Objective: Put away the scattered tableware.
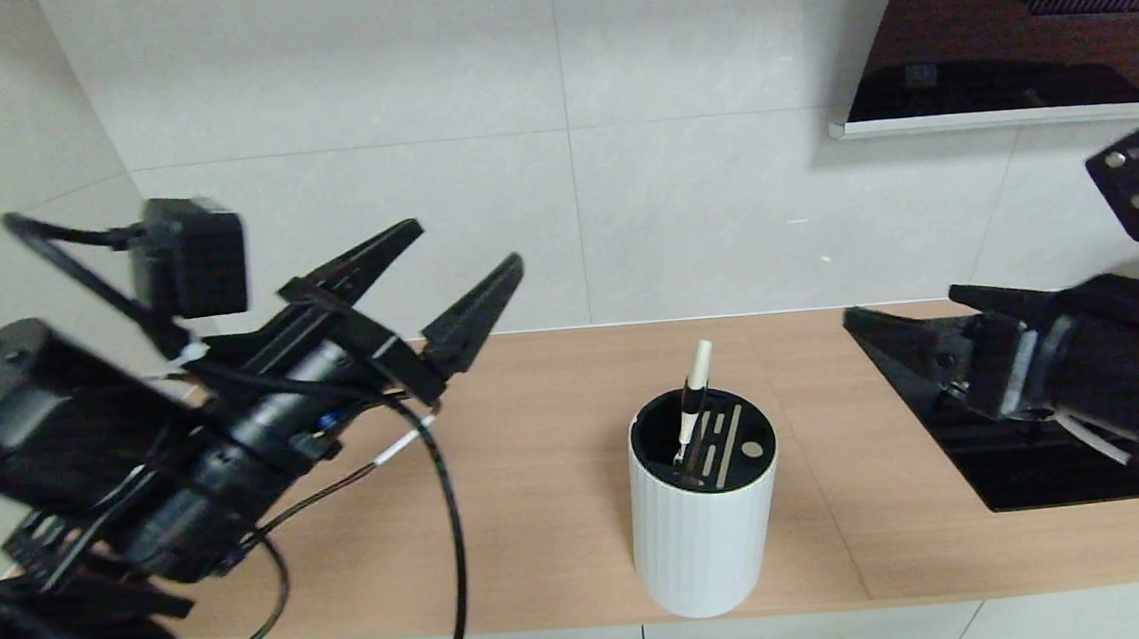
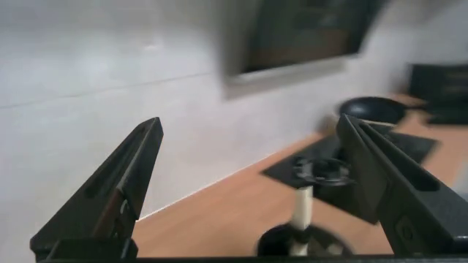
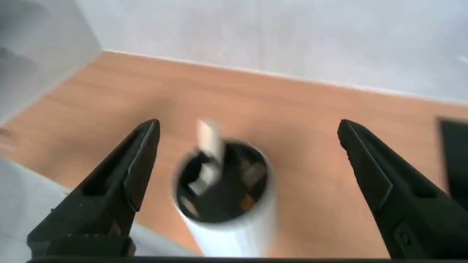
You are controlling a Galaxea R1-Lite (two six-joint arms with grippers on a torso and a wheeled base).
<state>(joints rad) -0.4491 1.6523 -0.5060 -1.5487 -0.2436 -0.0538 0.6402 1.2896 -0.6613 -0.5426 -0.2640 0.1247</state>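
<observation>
White-handled utensil (image 1: pixel 692 396), one item: stands in the ribbed holder (image 1: pixel 705 541) on the worktop (image 1: pixel 541 482).
Long axis near upright, handle end up; your left gripper (image 1: pixel 464 245) and right gripper (image 3: pixel 247 128) both gape wide.

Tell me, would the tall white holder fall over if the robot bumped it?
Probably not from a soft bump: the white holder looks wide and steady. A push near its top could tip it, since it is taller than wide. It stands near the counter edge, so it might slide off.
</observation>
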